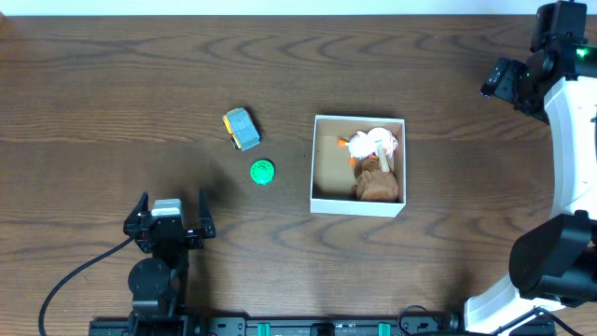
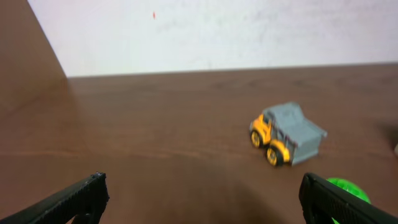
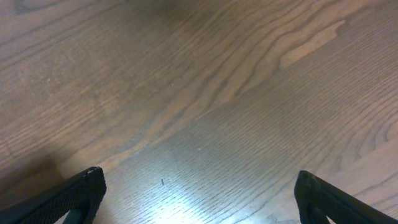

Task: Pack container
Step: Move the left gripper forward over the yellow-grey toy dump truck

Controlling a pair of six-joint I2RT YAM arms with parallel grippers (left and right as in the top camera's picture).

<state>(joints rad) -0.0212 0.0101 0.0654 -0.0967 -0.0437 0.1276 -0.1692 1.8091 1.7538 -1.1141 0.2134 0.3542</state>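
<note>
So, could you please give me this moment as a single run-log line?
left gripper open, empty | right gripper open, empty | container holds white toy, brown toy | toy truck, green round toy on table outside container

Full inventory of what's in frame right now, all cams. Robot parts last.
small square cardboard box: 1, white walls, brown inside, centre-right of the table
white toy with orange bits: 1, inside box, far side
brown toy: 1, inside box, near side
toy dump truck: 1, grey and yellow, left of box
round green toy: 1, just nearer than truck
wooden table: 1, dark brown
left gripper: 1, black, near-left, open, empty
right gripper: 1, black, far-right, open, empty
</note>
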